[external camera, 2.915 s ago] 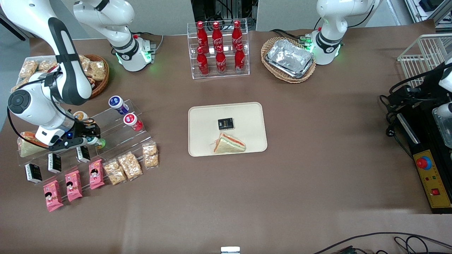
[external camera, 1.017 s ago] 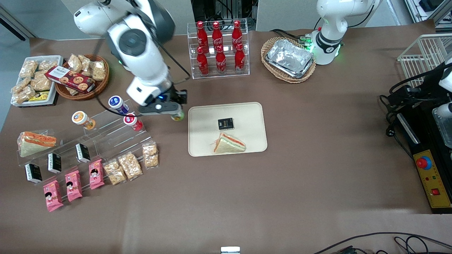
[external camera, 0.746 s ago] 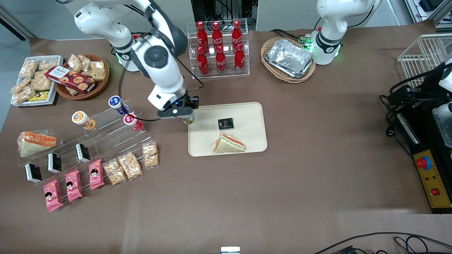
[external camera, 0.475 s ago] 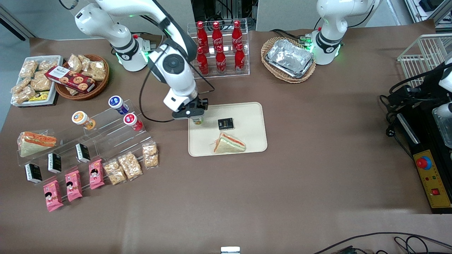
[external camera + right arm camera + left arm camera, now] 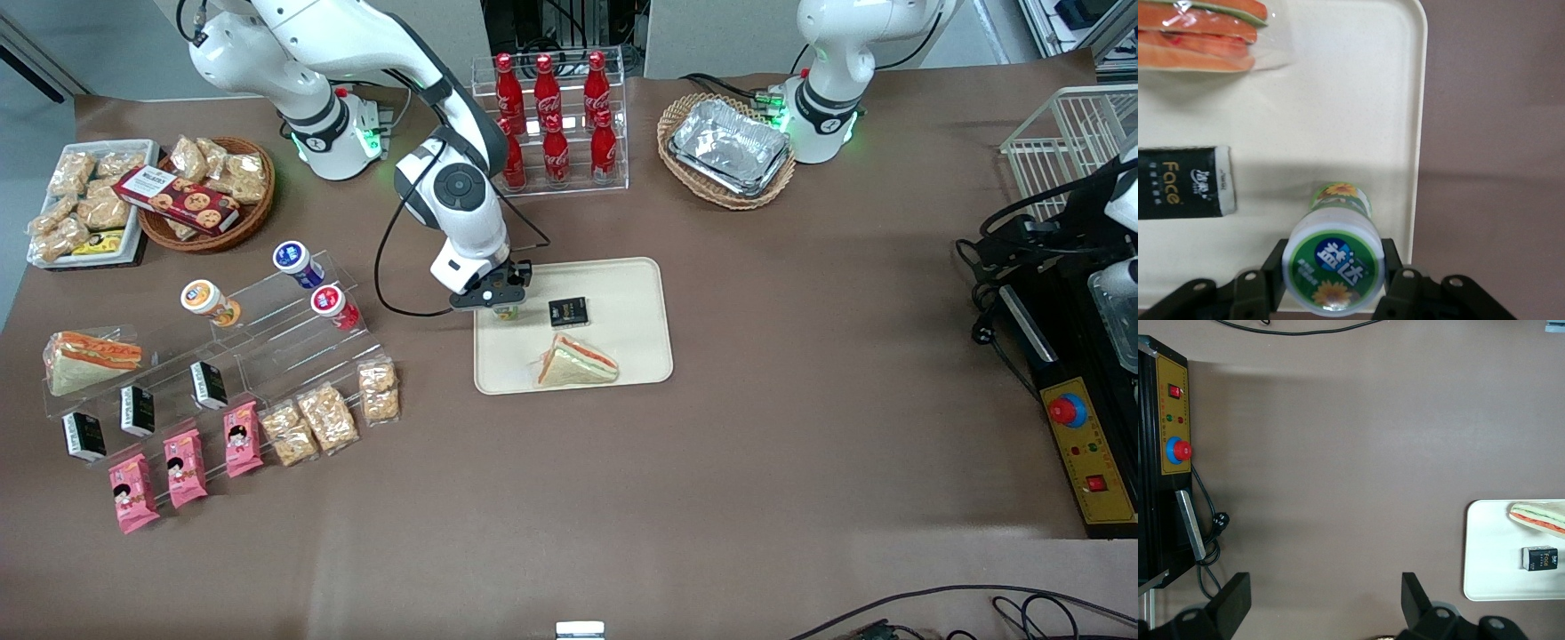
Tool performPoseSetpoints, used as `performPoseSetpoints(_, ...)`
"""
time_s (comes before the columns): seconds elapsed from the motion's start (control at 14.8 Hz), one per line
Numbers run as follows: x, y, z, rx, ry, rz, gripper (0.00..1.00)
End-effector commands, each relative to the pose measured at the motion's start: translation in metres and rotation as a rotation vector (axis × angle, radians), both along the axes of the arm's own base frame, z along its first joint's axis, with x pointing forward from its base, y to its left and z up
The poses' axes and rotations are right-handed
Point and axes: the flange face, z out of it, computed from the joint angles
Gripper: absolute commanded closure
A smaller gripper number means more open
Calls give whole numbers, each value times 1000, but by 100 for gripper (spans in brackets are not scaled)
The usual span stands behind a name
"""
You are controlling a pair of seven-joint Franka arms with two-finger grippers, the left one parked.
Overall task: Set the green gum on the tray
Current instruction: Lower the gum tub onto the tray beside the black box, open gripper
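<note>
Barely inside tray (image 5: 1338,87) rim: claw (image 5: 1333,273)-held green gum (image 5: 1335,257).

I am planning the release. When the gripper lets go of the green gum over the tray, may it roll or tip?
The green gum, held by the gripper above the tray, is a round canister, so it probably rolls if tipped. It looks rigid and likely light.

The claw (image 5: 502,302) hides part of the green gum (image 5: 508,312).

A brown table (image 5: 756,427) carries the tray (image 5: 631,356), a bottle rack (image 5: 551,124), baskets (image 5: 725,151) and snack packets (image 5: 324,418).
</note>
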Motion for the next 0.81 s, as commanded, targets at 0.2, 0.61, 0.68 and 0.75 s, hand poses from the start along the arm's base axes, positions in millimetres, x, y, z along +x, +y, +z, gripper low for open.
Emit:
performPoseSetpoints(0.2, 0, 0, -23, -5, -8, -10, 100)
performPoseSetpoints(0.61, 3, -1, -7, 9, -20, -50, 0)
performPoseSetpoints(0.68, 8, -3, 10, 25, -34, -53, 0)
performPoseSetpoints(0.75, 14, -8, 30, 29, -39, -61, 0)
